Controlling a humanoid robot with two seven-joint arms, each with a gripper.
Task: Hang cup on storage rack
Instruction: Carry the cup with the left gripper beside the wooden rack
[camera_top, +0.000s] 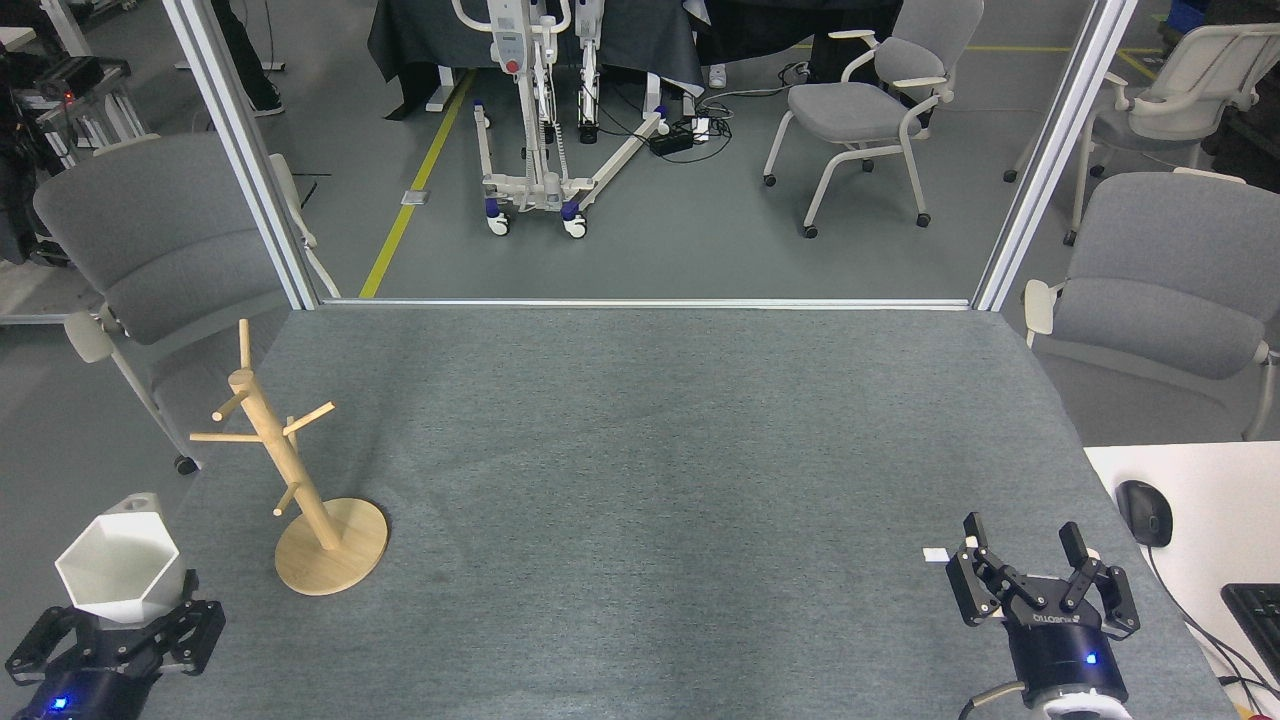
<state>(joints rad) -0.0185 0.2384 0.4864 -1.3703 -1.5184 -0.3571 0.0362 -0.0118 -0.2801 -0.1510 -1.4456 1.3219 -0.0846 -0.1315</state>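
Cup: matte white, faceted, hexagonal rim, mouth toward camera, left of rack. Storage rack: light wood, round base, upright, pegs bare.

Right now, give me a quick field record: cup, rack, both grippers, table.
cup: white, hexagonal rim, opening toward the camera, held at the table's near-left corner
left gripper: jaws closed on the cup's base
storage rack: upright on its round base, left of table, pegs bare
cup vs rack: apart, cup left of and nearer than the rack
right gripper: jaws open, holding nothing, near-right
table: grey mat, small white tag near right gripper
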